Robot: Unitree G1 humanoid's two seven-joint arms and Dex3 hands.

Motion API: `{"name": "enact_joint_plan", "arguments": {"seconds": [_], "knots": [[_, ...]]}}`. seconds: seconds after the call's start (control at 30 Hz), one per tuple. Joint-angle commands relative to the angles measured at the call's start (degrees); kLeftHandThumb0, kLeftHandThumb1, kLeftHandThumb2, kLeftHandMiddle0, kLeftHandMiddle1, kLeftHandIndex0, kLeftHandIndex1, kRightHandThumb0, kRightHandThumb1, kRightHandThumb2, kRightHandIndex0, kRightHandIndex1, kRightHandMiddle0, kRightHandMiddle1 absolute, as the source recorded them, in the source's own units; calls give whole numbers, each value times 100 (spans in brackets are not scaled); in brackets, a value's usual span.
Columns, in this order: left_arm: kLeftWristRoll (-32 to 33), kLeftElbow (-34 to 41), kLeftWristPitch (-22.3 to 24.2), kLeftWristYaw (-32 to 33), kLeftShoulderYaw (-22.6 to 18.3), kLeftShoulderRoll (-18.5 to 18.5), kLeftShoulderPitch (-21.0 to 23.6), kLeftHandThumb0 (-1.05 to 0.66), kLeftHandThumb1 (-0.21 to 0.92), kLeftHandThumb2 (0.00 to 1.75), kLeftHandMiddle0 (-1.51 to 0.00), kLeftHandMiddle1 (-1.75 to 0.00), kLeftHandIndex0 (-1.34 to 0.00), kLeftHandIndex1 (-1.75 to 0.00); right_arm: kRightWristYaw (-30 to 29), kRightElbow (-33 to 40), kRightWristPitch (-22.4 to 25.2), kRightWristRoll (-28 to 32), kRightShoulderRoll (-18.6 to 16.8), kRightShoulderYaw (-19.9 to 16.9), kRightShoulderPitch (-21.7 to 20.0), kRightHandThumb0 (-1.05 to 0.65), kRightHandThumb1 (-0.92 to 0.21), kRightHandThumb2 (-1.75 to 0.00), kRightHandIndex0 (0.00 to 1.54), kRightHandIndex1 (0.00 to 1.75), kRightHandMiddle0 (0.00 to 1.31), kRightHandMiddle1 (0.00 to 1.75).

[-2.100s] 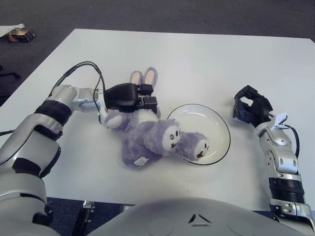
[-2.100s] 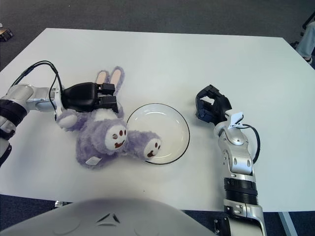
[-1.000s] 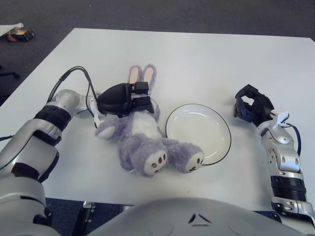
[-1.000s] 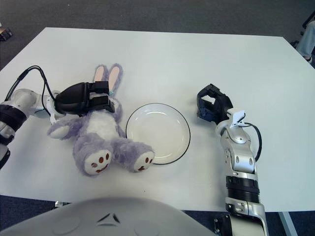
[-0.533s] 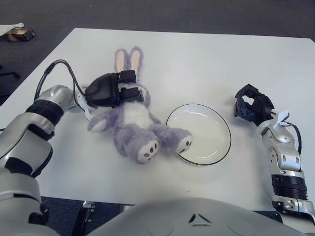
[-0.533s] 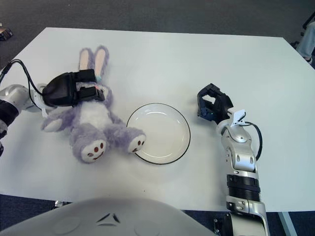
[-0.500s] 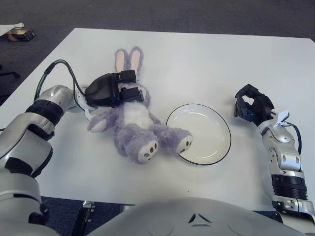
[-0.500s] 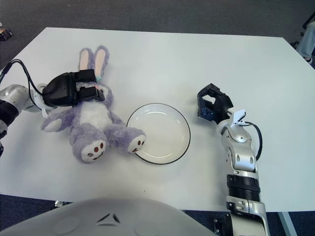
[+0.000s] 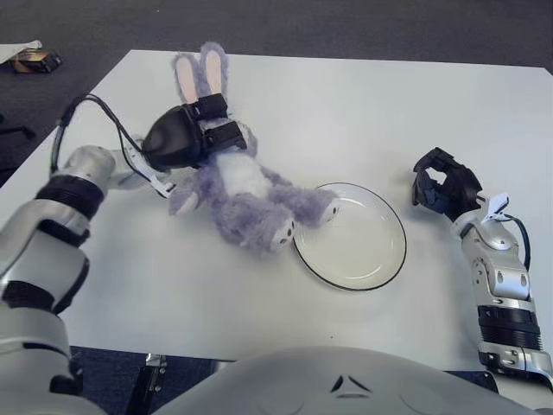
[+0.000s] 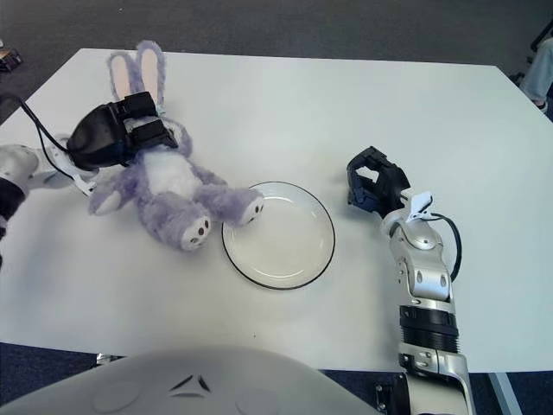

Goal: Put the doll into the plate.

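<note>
Plate [image 9: 359, 246] lying near on white worktop [image 9: 406, 112], one doll [image 9: 242, 194] foot overhanging its left rim | left hand [image 9: 186, 138] gripping doll's head, body trailing left of plate | advice: lift higher, carry right until torso clears rim, then release | right hand [image 9: 442, 192] idling curled, empty, right of plate | dark carpet beyond
</note>
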State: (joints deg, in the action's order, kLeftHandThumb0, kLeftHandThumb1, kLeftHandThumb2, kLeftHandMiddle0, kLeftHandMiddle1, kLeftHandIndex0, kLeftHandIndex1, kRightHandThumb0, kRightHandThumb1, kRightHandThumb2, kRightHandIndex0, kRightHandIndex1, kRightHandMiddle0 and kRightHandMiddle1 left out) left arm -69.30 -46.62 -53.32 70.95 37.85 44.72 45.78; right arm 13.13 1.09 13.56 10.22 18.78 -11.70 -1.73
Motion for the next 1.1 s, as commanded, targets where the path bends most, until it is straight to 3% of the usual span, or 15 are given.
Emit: {"name": "enact_joint_plan", "arguments": {"seconds": [0.0,0.1,0.17,0.3,0.63,1.07], "knots": [[271,-131,-24,96,-176,-101,-10,-1,-6,173,-89,-175,-70,-169,13,-426,457,-96,-57,152,318,-40,-63,-93,90,175,38,175],[474,-326,-172,-30,-238,-223,45,-1,-7,174,-90,-175,-71,-168,4,-417,478,-97,-56,157,316,-40,-63,-92,90,175,38,175],[698,-488,-388,-149,-312,-377,106,-28,20,144,-101,-175,-62,-172,5,-416,486,-93,-54,160,314,-40,-63,-92,90,175,38,175],[939,-675,-621,-352,-388,-620,266,-42,35,128,-108,-175,-57,-174,21,-420,479,-91,-44,167,314,-39,-64,-91,90,175,37,175],[806,-964,-836,59,-346,-890,540,-48,33,131,-120,-175,-61,-175,59,-495,420,-110,-11,211,296,-39,-65,-90,90,175,37,175],[1007,-1171,-978,-21,-453,-1153,797,-52,23,142,-131,-175,-68,-175,47,-532,434,-133,-11,235,256,-39,-65,-89,89,175,36,175]]}}
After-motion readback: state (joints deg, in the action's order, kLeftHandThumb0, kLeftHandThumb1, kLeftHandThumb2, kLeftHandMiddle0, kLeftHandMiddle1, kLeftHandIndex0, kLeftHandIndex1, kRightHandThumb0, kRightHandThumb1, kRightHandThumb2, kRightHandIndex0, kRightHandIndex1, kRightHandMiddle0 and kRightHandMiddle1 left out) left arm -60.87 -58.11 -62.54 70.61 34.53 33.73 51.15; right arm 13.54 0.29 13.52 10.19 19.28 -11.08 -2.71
